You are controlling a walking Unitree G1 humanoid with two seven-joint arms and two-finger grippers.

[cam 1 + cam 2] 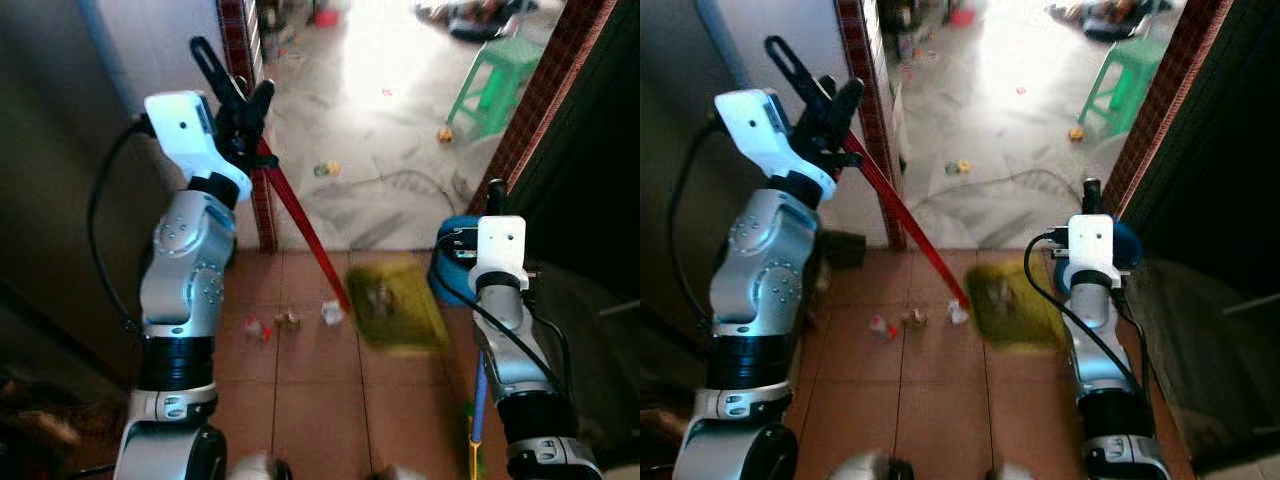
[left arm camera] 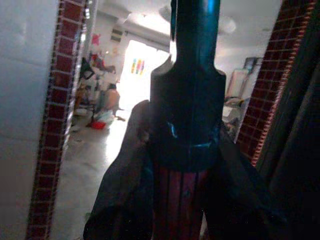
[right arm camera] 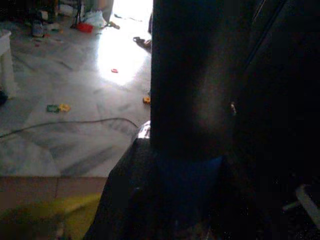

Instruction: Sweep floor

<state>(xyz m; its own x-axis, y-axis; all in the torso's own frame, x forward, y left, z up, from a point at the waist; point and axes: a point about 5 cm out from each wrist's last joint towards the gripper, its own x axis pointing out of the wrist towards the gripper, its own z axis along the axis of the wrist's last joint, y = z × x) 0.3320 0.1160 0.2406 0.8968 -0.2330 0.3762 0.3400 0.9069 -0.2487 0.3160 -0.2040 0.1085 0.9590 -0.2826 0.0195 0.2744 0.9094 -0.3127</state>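
My left gripper (image 1: 235,85) is raised at the upper left, shut on the top of a red dustpan handle (image 1: 305,235). The handle slants down to a blurred yellow-green dustpan on the terracotta tiles. Three small bits of litter (image 1: 332,312) (image 1: 288,319) (image 1: 258,327) lie in a row just left of the dustpan. My right gripper (image 1: 494,190) is at the right, shut on a dark pole with a blue band (image 3: 190,185). A blue bucket sits beside that arm, and a blue stick (image 1: 478,400) runs down beneath it.
A doorway with brick-patterned posts (image 1: 262,205) (image 1: 545,90) opens onto a bright marble floor. On that floor are a green stool (image 1: 495,85), a thin cable (image 1: 400,180) and small toys (image 1: 327,168). A grey wall closes the left side, and a dark recess the right.
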